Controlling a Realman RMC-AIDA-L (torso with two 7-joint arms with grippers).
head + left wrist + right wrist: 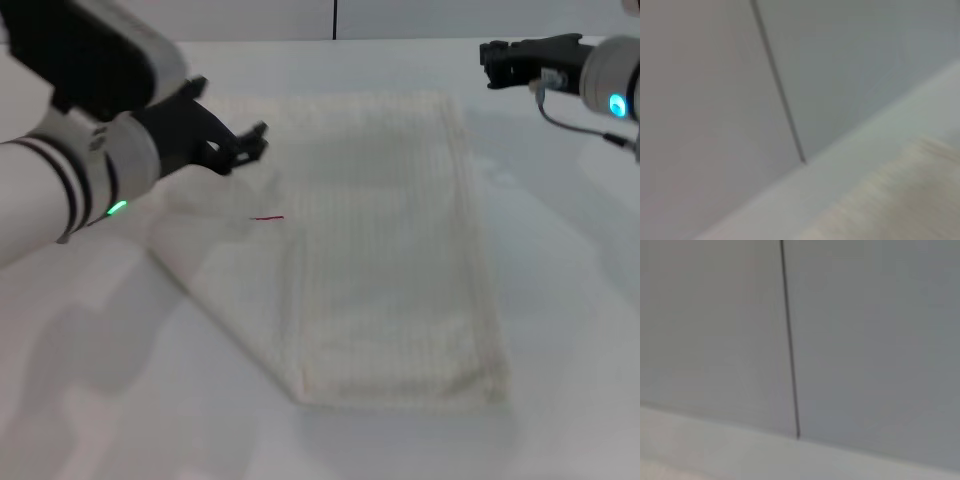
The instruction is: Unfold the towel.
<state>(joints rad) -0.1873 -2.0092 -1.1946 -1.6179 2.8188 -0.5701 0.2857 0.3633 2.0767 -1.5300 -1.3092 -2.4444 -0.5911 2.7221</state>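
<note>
Left gripper (238, 143) hovers over towel's far left edge, fingers spread, holding nothing; I judge it placed to catch folded flap. Towel (390, 250) lies on table (560, 330), partly folded, red tag (268, 217) showing. Right gripper (497, 60) moving beyond towel's far right corner; grip unclear.

Towel (390, 250): soft cream cloth w/ faint ribbed stripes, matt, thin red tag (267, 217). Table (560, 320): smooth white, slight sheen. Left gripper (243, 143) & right gripper (500, 58): matt black plastic-looking. Wall (865, 340): smooth grey panels.
</note>
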